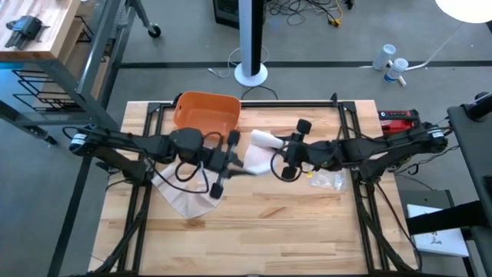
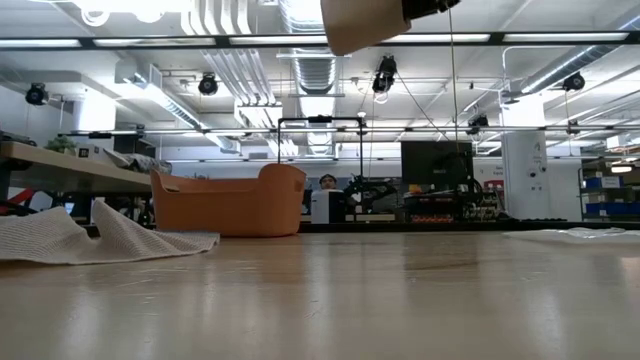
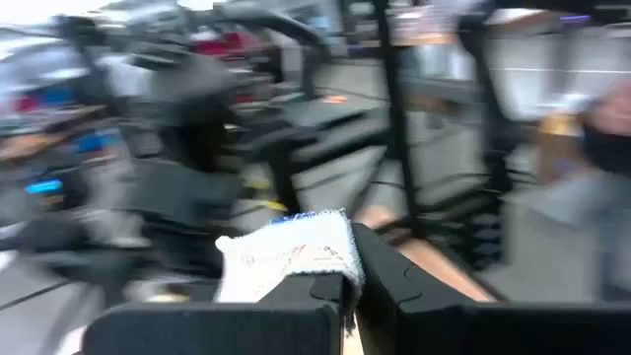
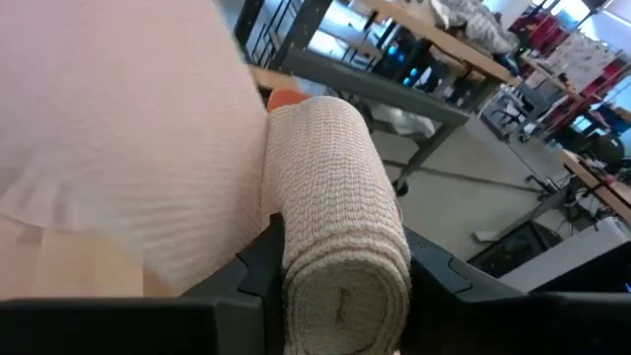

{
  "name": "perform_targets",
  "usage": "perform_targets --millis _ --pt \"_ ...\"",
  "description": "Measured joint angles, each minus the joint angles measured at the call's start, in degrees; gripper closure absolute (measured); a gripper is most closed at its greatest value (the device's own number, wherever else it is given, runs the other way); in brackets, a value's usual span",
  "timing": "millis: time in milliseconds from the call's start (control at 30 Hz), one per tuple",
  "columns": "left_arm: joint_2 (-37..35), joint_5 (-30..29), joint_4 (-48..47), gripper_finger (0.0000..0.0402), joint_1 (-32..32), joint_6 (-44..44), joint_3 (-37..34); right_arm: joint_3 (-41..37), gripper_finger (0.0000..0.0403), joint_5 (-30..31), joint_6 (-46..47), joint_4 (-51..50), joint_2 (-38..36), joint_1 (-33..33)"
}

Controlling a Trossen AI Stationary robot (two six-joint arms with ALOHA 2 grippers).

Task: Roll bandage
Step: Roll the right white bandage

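Right gripper (image 4: 340, 271): clenched on the rolled part of the beige woven elastic bandage (image 4: 335, 217), one dark finger on each side of the roll; held above the wooden slatted table (image 1: 254, 223), near its middle.
Left gripper (image 3: 350, 286): pinching the loose end of the bandage between its fingers; raised above the table, just beside the right gripper.
Bandage: off the table, stretched between the two grippers, with an unrolled sheet hanging from the roll.
White mesh cloth (image 1: 181, 192): lying rumpled on the table under the left arm.
Orange plastic basin (image 1: 206, 111): at the table's far edge, close to the left gripper.
Clear plastic wrapper (image 1: 327, 181): on the table below the right arm.
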Motion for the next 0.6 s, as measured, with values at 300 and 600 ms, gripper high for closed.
perform_targets --millis 300,600 --pt "-3.1 -12.5 -0.5 0.0401 1.7 -0.7 0.9 -0.3 0.0281 -5.1 1.9 -0.2 2.2 0.2" --pt "-3.1 -12.7 -0.1 0.0401 6.0 -7.3 0.5 -0.3 0.0281 -15.0 2.3 1.4 2.3 0.4"
